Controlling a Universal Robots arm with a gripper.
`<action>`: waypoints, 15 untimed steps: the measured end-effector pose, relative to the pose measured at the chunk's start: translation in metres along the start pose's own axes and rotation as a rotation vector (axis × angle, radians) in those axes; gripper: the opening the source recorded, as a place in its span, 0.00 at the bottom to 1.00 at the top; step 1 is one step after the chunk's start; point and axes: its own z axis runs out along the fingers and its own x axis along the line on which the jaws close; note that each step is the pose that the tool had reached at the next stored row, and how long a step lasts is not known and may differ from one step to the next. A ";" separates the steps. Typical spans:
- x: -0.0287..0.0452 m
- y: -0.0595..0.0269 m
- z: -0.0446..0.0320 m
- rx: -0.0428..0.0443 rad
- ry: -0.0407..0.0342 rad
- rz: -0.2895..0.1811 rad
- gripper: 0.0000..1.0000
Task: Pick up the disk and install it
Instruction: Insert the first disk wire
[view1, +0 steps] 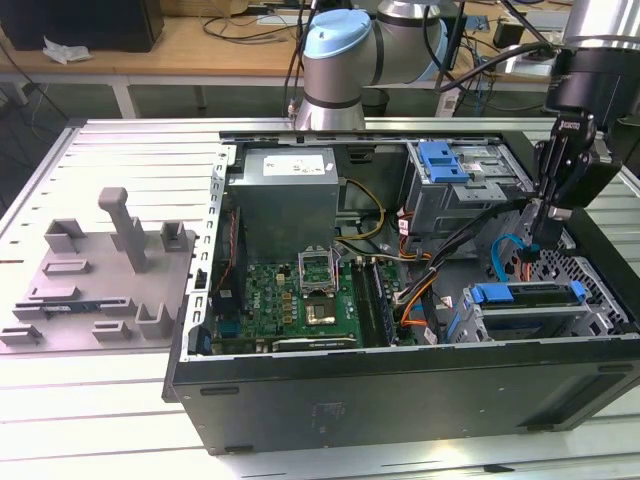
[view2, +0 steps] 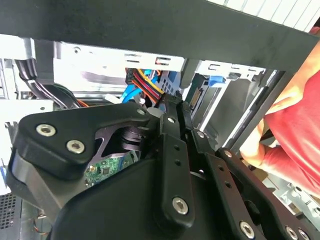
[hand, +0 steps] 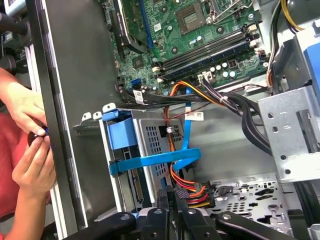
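While the slatted worktop (view1: 120, 160) carries an open computer case (view1: 400, 400), the arm (view1: 340, 60) reaches over its far wall toward the exterior view's right. Inside the case, the grey power supply (view1: 285, 215) and the green motherboard (view1: 300, 290) lie toward the exterior view's left, well apart from the work. At the near corner on the exterior view's right stands a metal drive cage (view1: 530, 325). The disk (view1: 530, 293) lies in it, with its blue carrier frame showing at both ends. The pincer (view1: 540, 238) hangs just above and behind that cage, close to a bundle of red, orange and yellow wires (hand: 192, 190). In the first wrist view its fingers (hand: 165, 200) look drawn together with something thin between them. A person's hands (hand: 30, 150) are busy just outside the case wall. I judge the task far along: the disk is off the worktop and in its bay. Whether it is pushed fully home and latched, I cannot tell.
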 end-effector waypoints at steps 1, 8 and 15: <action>0.0027 -0.0001 0.0001 -0.0007 -0.0041 -0.001 0.16; 0.0162 -0.0019 -0.0009 -0.0083 -0.0433 -0.008 0.16; 0.0314 -0.0054 0.0056 -0.0205 -0.1018 -0.017 0.16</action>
